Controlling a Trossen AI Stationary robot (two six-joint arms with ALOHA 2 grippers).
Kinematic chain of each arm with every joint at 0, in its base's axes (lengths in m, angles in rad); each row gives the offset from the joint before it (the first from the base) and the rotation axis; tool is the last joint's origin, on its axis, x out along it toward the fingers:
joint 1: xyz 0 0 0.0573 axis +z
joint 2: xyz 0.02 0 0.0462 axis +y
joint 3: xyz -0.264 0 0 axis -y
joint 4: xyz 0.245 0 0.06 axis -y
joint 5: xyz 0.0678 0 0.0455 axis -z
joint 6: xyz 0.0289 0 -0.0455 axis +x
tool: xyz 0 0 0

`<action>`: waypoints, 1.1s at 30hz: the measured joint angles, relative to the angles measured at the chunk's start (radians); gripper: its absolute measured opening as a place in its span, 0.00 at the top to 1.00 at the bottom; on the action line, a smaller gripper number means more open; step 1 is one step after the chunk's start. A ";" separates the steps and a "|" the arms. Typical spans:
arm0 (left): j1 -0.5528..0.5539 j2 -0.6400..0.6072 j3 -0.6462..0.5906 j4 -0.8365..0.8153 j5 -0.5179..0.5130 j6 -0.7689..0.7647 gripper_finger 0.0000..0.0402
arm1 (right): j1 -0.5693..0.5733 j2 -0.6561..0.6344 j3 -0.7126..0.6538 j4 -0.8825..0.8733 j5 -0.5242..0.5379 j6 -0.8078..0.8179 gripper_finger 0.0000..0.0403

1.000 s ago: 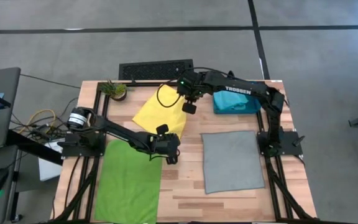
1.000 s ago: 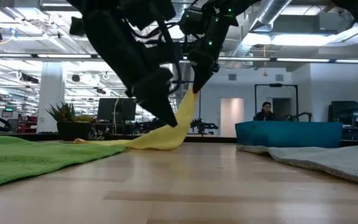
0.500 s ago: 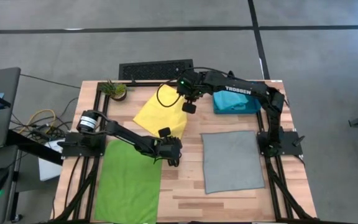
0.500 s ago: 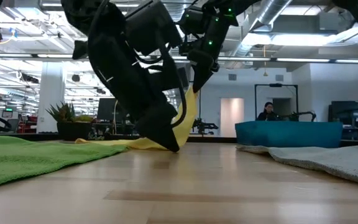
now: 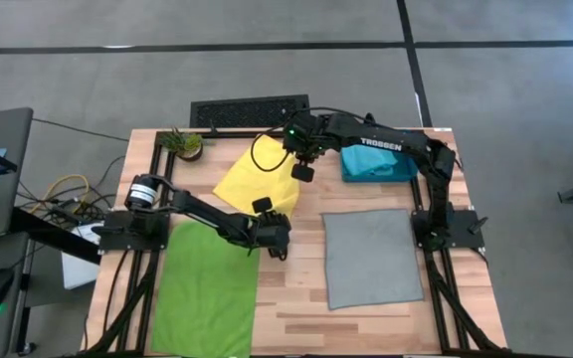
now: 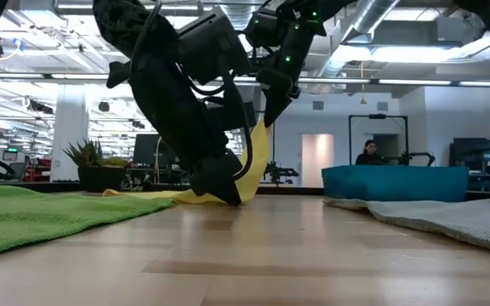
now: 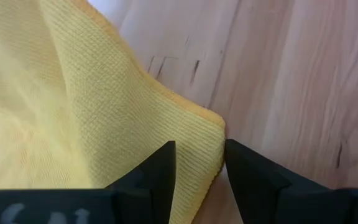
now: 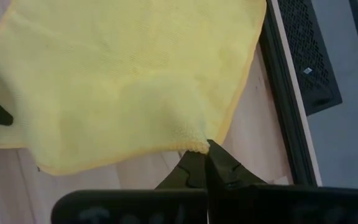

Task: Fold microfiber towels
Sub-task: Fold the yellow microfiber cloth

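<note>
The yellow towel [image 5: 252, 179] lies at the table's far middle, with one corner raised. My right gripper [image 5: 303, 172] is shut on its right corner, above the table. My left gripper [image 5: 277, 244] is open and low at the table; in its wrist view its fingers stand on either side of the towel's near corner [image 7: 213, 134]. The lime green towel [image 5: 207, 288] lies flat at the near left. The grey towel [image 5: 371, 257] lies flat at the near right. My left gripper has a finger on each side of the yellow towel's near corner [image 7: 210, 140], which lies on the wood; whether the fingers touch it I cannot tell. My right gripper pinches the towel's right corner [image 8: 194, 147] between its two shut fingers, from above. The corner is lifted, and the cloth slopes slack down from it [image 6: 258, 157] to the table.
A dark teal bin [image 5: 378, 164] stands at the far right, beside my right arm. A potted plant [image 5: 182, 144] and a black grille [image 5: 250, 109] are at the far edge. A person [image 6: 366, 153] sits in the room beyond.
My left gripper has come down to the table at the yellow towel's near corner and tipped steeper. My right gripper has held the raised corner still.
</note>
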 joint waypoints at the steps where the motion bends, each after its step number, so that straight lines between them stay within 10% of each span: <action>1: 0.002 0.000 0.000 0.003 0.004 0.000 0.67 | 0.000 0.000 0.000 0.000 0.000 0.000 0.99; 24: 0.126 -0.001 0.001 0.002 0.234 0.067 0.68 | 0.003 0.000 0.000 0.000 0.000 0.001 0.99; 33: 0.141 -0.001 0.002 -0.013 0.280 0.086 0.84 | 0.002 0.000 0.000 0.000 0.000 0.001 0.99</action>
